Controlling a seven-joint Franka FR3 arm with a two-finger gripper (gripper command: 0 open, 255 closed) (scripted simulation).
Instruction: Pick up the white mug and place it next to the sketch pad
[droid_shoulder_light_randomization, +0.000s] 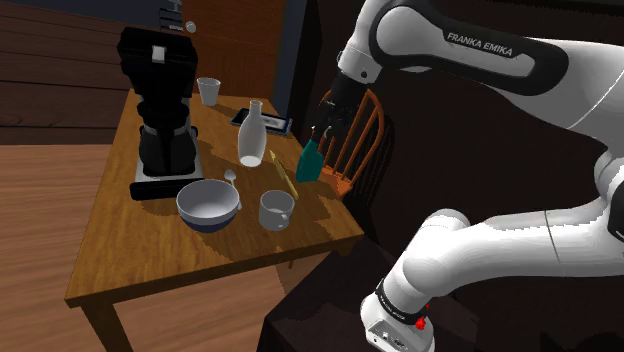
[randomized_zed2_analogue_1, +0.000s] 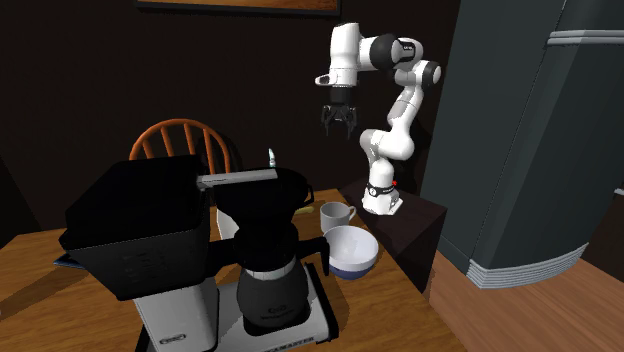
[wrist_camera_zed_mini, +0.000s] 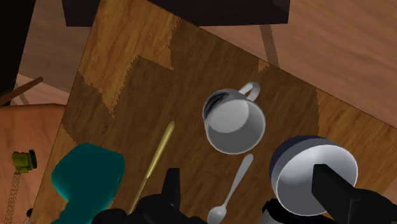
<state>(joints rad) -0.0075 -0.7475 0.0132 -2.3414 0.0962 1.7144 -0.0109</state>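
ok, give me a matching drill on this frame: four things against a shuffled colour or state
Things:
1 mug
2 bowl
3 coffee maker
4 hand

Colour or state:
A black, tall, boxy top
B open, up in the air
C white inside, dark blue outside
D white, with a handle

Pairs: 1-D, 2-C, 3-A, 4-B
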